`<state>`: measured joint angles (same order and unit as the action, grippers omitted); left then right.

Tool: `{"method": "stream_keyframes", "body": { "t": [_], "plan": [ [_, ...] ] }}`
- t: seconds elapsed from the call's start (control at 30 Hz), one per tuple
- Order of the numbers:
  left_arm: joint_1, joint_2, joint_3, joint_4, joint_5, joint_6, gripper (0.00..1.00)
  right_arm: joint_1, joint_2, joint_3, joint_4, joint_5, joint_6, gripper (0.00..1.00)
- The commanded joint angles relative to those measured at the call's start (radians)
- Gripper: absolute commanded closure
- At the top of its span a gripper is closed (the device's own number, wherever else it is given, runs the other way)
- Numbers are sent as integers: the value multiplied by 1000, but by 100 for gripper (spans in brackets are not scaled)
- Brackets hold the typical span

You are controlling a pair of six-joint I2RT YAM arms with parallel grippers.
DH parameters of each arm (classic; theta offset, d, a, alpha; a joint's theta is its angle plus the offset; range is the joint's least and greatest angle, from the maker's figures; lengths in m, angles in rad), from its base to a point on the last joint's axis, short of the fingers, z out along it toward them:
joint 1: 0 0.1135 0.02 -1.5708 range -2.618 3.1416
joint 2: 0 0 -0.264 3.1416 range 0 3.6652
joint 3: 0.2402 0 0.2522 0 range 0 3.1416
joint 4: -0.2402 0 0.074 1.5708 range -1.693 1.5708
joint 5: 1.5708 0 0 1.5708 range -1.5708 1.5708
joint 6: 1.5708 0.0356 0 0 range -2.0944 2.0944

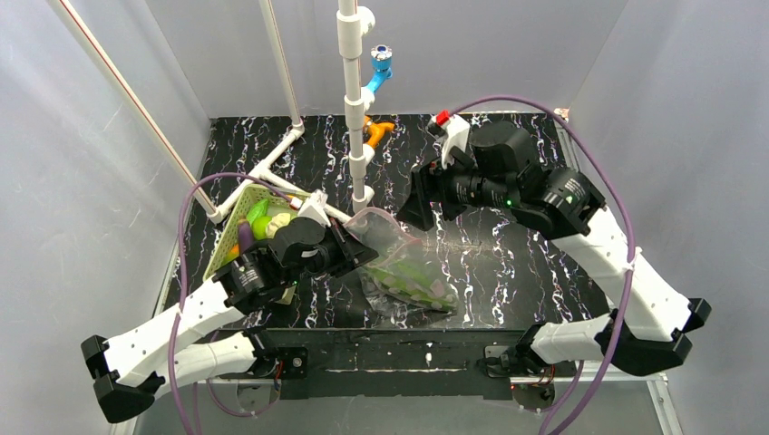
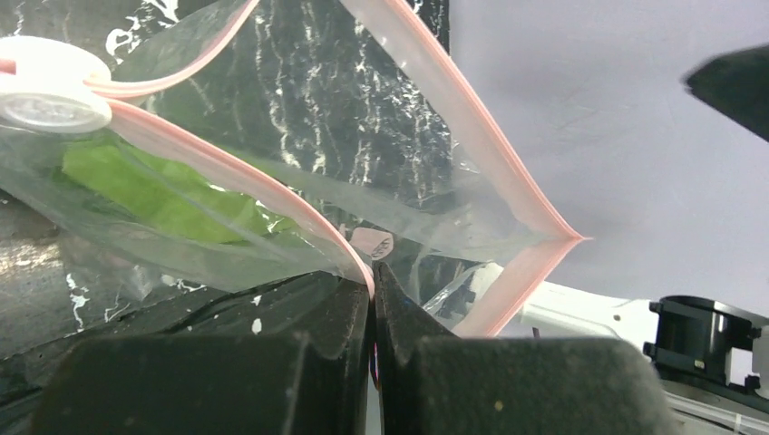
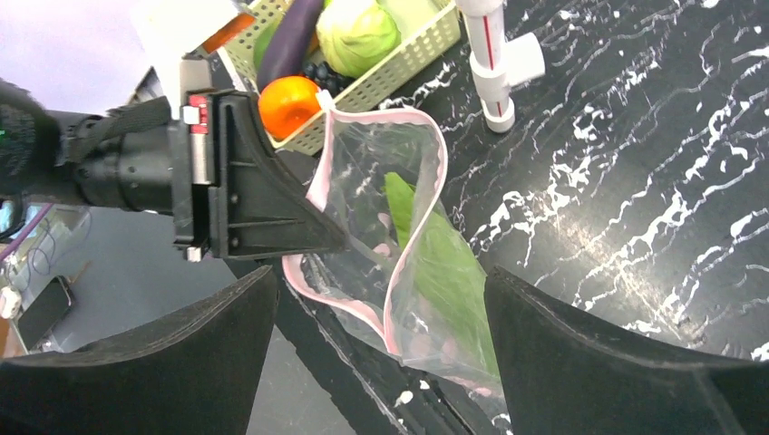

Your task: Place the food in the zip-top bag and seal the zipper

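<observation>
The clear zip-top bag (image 1: pixel 408 272) lies mid-table with its mouth held open toward the left. My left gripper (image 1: pixel 358 254) is shut on one lip of the pink zipper (image 2: pixel 472 118), pinched between the fingertips (image 2: pixel 374 281). A green food piece (image 2: pixel 154 190) lies inside the bag (image 3: pixel 381 190). My right gripper (image 1: pixel 419 204) is open and empty, hovering over the bag mouth (image 3: pixel 381 276). The orange ball (image 3: pixel 288 104), the purple piece (image 3: pixel 290 41) and a green round fruit (image 3: pixel 358 36) sit in the pale green basket (image 3: pixel 399 68) just left of the bag.
The basket (image 1: pixel 227 237) stands at the left, behind my left arm. A white pipe frame (image 1: pixel 352 109) rises just behind the bag, with its foot (image 3: pixel 494 91) near the bag mouth. An orange object (image 1: pixel 376 131) and a blue one (image 1: pixel 381 68) are at the back.
</observation>
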<state>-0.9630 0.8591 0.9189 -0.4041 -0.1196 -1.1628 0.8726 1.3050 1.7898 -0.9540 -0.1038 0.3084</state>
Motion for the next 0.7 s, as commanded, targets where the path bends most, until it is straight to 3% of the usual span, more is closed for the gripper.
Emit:
{"method": "stream_keyframes", "body": {
  "t": [0.0, 0.2, 0.3, 0.57, 0.67],
  "plan": [
    [3, 28, 97, 18, 28, 57, 100, 0, 108, 117, -161, 51, -20, 10],
    [3, 91, 132, 38, 94, 86, 100, 26, 245, 223, -202, 115, -61, 12],
    [3, 117, 134, 53, 122, 86, 100, 28, 293, 226, -234, 146, -74, 19],
    [3, 125, 135, 69, 166, 86, 100, 28, 228, 61, -157, 127, -68, 24],
    [3, 130, 140, 71, 179, 88, 100, 26, 213, 18, -148, 191, -68, 25]
  ]
}}
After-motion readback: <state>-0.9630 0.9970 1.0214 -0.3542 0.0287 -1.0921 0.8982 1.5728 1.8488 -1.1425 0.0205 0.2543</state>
